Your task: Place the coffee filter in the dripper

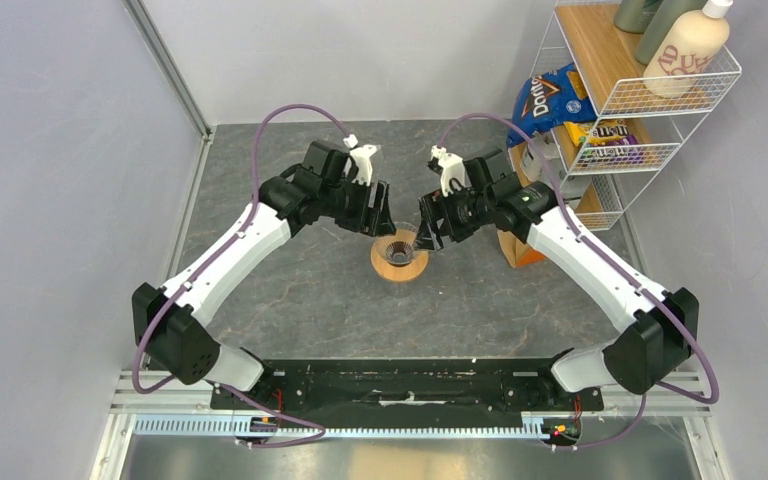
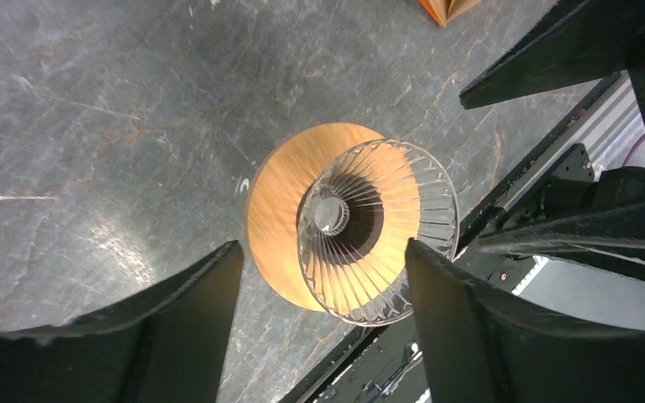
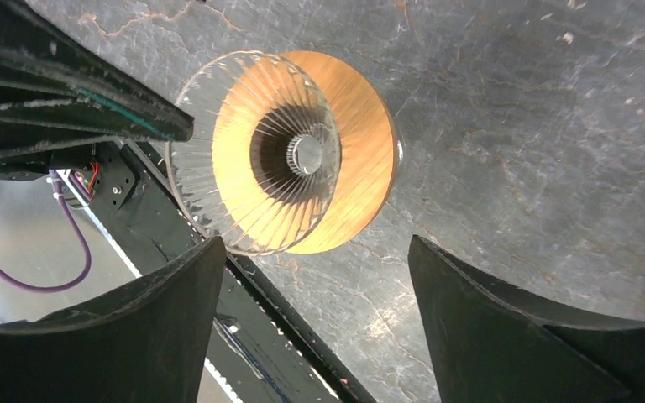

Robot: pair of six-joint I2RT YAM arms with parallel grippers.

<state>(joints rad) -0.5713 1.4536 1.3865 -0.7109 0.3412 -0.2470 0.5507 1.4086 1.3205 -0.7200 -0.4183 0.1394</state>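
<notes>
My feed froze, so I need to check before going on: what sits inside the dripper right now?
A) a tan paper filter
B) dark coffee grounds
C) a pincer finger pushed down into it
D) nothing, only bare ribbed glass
D: both wrist views look straight down into the dripper and show its bare ribs all the way to the drain hole, with nothing lying in it.

The dripper is showing clear glass with fine radiating ribs, darkening toward black at its centre, and its collar is glowing orange-brown (a faint straight grain is running across it). The table is showing mottled grey stone with pale streaks and rusty veins. The left arm and right arm are showing white shells with black joints, their cables purple. The chip bag is showing blue, the wire rack white.
</notes>
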